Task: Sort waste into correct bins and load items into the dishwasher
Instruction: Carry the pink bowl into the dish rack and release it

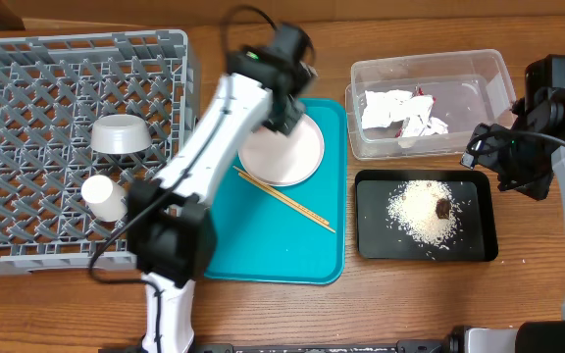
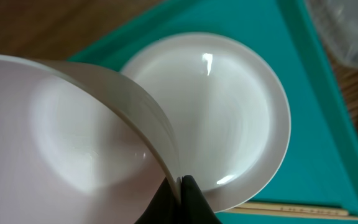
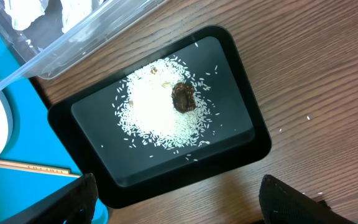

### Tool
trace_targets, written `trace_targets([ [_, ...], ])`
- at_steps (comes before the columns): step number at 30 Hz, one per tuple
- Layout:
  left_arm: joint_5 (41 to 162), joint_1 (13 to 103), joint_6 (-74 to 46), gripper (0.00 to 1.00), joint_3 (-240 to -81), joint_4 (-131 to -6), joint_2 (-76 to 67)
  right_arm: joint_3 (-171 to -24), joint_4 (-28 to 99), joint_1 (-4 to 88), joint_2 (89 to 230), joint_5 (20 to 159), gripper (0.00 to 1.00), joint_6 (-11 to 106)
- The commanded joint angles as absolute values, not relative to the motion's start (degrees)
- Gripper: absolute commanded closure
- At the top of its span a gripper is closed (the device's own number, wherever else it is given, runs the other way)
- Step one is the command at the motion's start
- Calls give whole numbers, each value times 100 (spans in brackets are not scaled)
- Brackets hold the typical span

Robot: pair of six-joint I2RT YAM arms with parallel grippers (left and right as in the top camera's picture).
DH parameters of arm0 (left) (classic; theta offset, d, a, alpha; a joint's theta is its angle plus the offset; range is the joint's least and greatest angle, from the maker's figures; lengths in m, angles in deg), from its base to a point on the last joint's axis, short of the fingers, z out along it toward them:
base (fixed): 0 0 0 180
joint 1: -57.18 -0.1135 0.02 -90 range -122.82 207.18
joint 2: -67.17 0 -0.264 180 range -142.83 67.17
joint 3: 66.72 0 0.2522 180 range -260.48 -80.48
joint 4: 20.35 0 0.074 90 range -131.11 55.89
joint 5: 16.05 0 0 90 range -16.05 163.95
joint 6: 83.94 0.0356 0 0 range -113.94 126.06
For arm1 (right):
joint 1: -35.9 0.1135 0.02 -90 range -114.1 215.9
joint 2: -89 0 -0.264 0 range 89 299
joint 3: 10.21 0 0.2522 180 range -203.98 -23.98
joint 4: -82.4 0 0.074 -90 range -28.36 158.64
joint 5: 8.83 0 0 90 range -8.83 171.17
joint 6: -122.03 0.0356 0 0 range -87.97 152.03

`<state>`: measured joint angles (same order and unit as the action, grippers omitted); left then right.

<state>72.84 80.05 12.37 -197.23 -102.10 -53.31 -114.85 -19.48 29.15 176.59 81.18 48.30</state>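
Note:
My left gripper [image 2: 182,186] is shut on the rim of the pinkish-white bowl [image 2: 61,124] and holds it tilted just above the white plate [image 2: 235,118]. The plate [image 1: 287,157] lies on the teal tray, with my left gripper [image 1: 287,110] over its far edge. Two chopsticks [image 1: 284,199] lie beside the plate. The grey dish rack [image 1: 27,88] holds a white bowl [image 1: 119,134] and the white cup [image 1: 104,196]. The clear tub [image 1: 479,78] holds paper scraps [image 1: 400,111]. The black tray [image 3: 229,149] holds rice [image 3: 154,112] and the brown lump [image 3: 183,97]. My right gripper [image 3: 179,202] is open and empty.
The teal tray [image 1: 263,250] lies between the rack and the two bins. The black tray [image 1: 376,245] sits in front of the clear tub. My right arm [image 1: 547,108] hangs over the table's right edge. A few rice grains lie on the wood.

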Motion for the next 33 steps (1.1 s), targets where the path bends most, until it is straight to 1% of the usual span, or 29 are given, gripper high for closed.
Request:
trace_targets([
  [1,8231,7275,1123,96,-20101,-10190,-4691,-11624,-1932,2907,17594,8120,15,4824],
  [3,8757,6884,1213,96,-20108,-10131,-4603,-11624,-1930,2907,17594,8123,15,4824],
  [10,11181,5404,1835,96,-20097,-10109,-4667,-11624,-1937,2907,17594,8123,15,4824],
  [15,12512,4477,2152,96,-20097,-10048,-4947,-11624,-1941,2907,17594,8123,15,4826],
  [20,13470,3990,2284,96,-20097,-9899,-5377,-11624,-1963,2907,17594,8123,15,4824],
  [26,14619,3546,2279,96,-20097,-9307,-5987,-11624,-1976,2907,17594,8123,15,4824],
  [33,15441,3332,2275,96,-20097,-8536,-6529,-11624,-1974,2907,17594,8123,15,4826],
])
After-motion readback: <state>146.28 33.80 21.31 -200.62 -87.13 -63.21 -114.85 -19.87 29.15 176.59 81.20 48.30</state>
